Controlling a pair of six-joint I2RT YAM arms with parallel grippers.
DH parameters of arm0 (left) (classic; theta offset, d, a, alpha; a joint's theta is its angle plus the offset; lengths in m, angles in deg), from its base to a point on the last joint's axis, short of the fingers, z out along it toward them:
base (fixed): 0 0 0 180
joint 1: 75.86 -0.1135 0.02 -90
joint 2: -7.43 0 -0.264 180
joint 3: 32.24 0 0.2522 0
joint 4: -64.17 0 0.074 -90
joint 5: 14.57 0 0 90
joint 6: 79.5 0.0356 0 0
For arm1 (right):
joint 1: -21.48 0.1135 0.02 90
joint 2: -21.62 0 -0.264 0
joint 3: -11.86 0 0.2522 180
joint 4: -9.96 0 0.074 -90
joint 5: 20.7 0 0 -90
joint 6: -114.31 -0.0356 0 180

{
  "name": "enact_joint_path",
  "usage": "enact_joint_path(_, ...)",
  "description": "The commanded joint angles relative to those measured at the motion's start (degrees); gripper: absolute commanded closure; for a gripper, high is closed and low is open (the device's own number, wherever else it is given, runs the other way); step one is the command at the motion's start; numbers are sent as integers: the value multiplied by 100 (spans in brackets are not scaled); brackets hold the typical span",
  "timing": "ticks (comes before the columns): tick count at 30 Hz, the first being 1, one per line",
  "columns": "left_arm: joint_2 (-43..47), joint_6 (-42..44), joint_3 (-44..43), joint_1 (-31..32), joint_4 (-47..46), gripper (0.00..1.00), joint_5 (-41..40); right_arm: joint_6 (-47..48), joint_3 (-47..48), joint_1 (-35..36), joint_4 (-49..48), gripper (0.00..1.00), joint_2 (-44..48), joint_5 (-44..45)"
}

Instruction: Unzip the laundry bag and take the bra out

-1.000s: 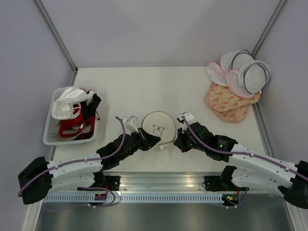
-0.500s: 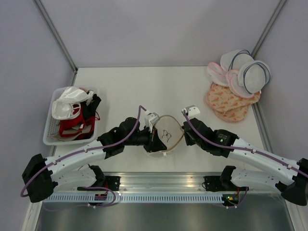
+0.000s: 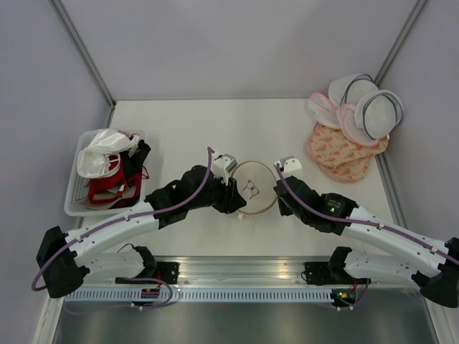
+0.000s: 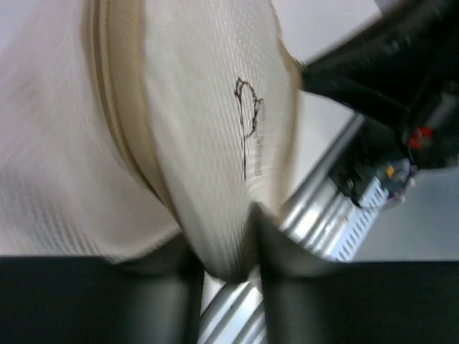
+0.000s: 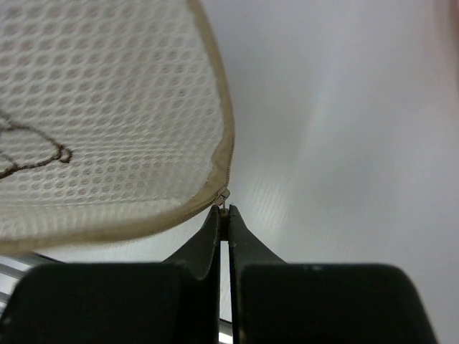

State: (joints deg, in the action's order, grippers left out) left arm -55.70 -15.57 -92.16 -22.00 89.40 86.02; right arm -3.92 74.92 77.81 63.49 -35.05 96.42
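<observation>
Both arms bent inward, grippers facing each other.
White left arm (image 3: 122,228) and white right arm (image 3: 387,235) converge; black left gripper (image 3: 234,201) clamps the round cream mesh laundry bag (image 3: 254,188), and black right gripper (image 5: 224,216) pinches its small metal zipper pull (image 5: 224,204).

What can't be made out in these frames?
- The bra: unseen in every view; the laundry bag mesh hides any contents.
- Zipper opening: top view too small, left wrist view blurred; right wrist view shows only the stretch by the zipper pull in the right gripper.
- Fingertips of the left gripper: buried under bag fabric, blurred.
- Garments in the basket: tangled, overlapping in top view.
</observation>
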Motion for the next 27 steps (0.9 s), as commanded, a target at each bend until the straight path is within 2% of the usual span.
enact_joint_path(1,-119,120,-377,-95,-91,51,-1593,-34,-174,-44,-74,100,68,111)
enact_joint_path(4,-489,-205,-447,-104,-74,18,-2103,-156,-271,-52,-223,100,68,-12)
enact_joint_path(6,-455,-669,-386,-96,-13,13,-2332,-235,-324,-44,-303,100,68,-136)
enact_joint_path(10,282,-1575,288,-96,93,8,-2799,-394,-447,-44,-487,100,94,-592)
enact_joint_path(12,895,-2110,571,-87,102,5,-2695,-324,-604,-44,-785,100,199,-1425)
enact_joint_path(15,1617,-2762,1098,-61,58,2,-2554,-227,-999,-44,-1952,100,436,-3137)
enact_joint_path(16,1751,-2877,1326,-43,-3,1,-2440,-262,-1088,-44,-2556,100,472,-3473)
enact_joint_path(19,2041,-3202,1695,-25,-424,0,-2063,-253,-1168,-44,-3096,100,411,-3854)
enact_joint_path(20,2033,-3281,1758,-25,-765,0,-1930,-201,-1142,-44,-3141,100,358,-3863)
enact_joint_path(24,1524,-3519,1706,10,-1041,0,-1359,-130,-1002,-44,-3370,100,-10,-4002)
enact_joint_path(27,1120,-3765,1758,97,-1532,0,-1384,-130,-966,-44,-3546,100,-195,-4065)
